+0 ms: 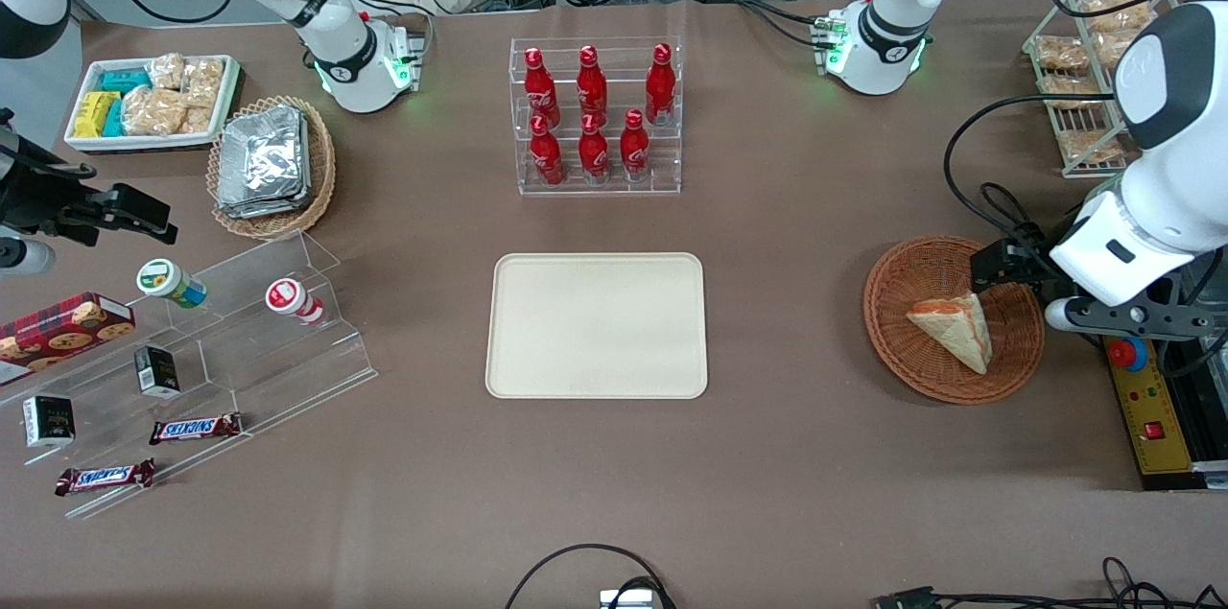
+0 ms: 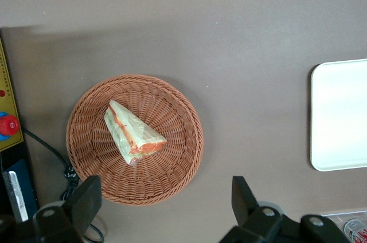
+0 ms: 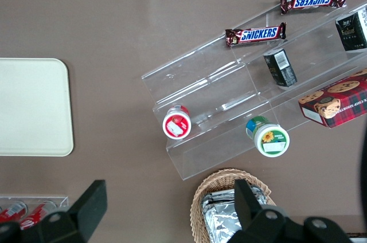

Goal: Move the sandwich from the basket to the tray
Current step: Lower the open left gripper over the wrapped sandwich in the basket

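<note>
The sandwich (image 1: 953, 329), a pale wedge with orange-red filling along its cut edge, lies in the round reddish-brown basket (image 1: 897, 288) toward the working arm's end of the table. It also shows in the left wrist view as the sandwich (image 2: 133, 134) in the basket (image 2: 172, 168). My gripper (image 1: 1007, 266) hangs open and empty above the basket's rim, on the side farther from the front camera than the sandwich. In the wrist view the gripper (image 2: 165, 203) has its dark fingers (image 2: 86, 197) spread wide, well above the wicker. The cream tray (image 1: 597, 325) lies flat mid-table with nothing on it; its edge shows as the tray (image 2: 339, 114).
An acrylic rack of red bottles (image 1: 595, 115) stands farther from the front camera than the tray. A yellow control box (image 1: 1151, 417) lies beside the basket at the table edge. A wire rack of bagged snacks (image 1: 1089, 72) stands near the working arm's base. Snack shelves (image 1: 192, 369) sit at the parked arm's end.
</note>
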Robot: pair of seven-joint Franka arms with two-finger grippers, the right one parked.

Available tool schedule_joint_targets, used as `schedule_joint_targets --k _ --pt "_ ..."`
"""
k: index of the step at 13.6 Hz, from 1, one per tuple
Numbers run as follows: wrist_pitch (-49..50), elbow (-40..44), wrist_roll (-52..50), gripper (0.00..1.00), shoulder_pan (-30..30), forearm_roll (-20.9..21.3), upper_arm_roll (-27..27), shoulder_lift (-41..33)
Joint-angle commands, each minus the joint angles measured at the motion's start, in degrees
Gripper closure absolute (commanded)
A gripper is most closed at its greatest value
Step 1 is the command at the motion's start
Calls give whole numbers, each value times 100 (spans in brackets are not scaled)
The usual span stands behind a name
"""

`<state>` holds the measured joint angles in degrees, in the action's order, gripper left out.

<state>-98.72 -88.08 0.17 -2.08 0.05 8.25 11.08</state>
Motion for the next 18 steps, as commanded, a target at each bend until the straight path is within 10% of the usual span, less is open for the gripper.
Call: schedule_joint_targets --k 1,8,18 --pt "142 151 -34 0 -3 -74 -7 87" --pt "20 159 -139 0 -65 31 -261 561" --pt "-2169 -1580 -3523 0 -38 -66 -825 992"
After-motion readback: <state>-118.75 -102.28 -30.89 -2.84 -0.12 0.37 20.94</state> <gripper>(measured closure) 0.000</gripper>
